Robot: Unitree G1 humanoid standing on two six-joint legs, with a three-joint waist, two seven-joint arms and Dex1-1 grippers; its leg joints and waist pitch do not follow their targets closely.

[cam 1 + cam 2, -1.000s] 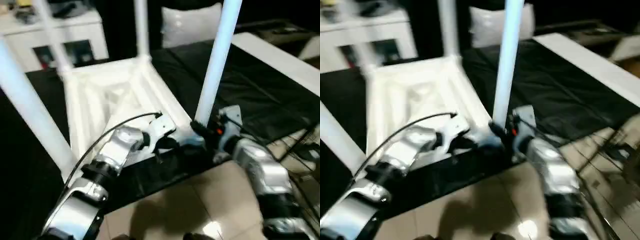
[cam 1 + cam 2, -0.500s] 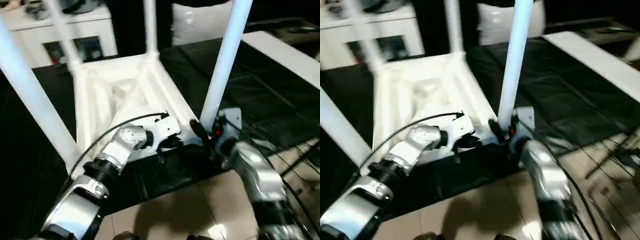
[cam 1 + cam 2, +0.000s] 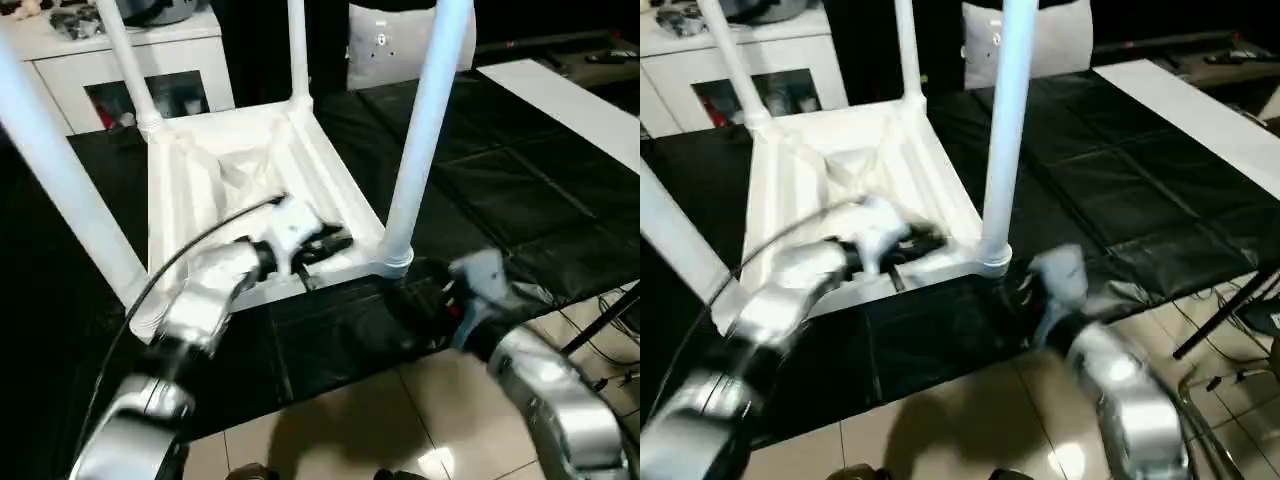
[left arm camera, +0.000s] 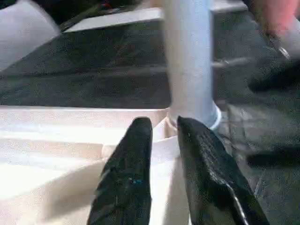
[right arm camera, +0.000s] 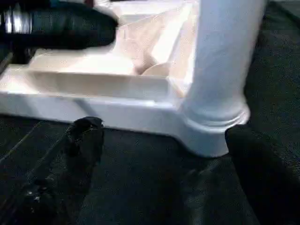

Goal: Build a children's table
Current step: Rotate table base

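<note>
Your children's table [image 3: 235,170] lies upside down on the black worktop [image 3: 520,170], all four legs standing in their sockets. The near right leg [image 3: 420,130] rises upright just ahead of your right gripper [image 5: 164,140], whose fingers stand wide apart with nothing between them. Your left gripper [image 4: 161,136], fingers slightly parted and empty, hovers over the ribbed underside beside that leg.

No text, label, brand, number or sign can be read anywhere here. The pale cushion [image 3: 395,45] at the far side carries a small dark mark, too small to make out.
</note>
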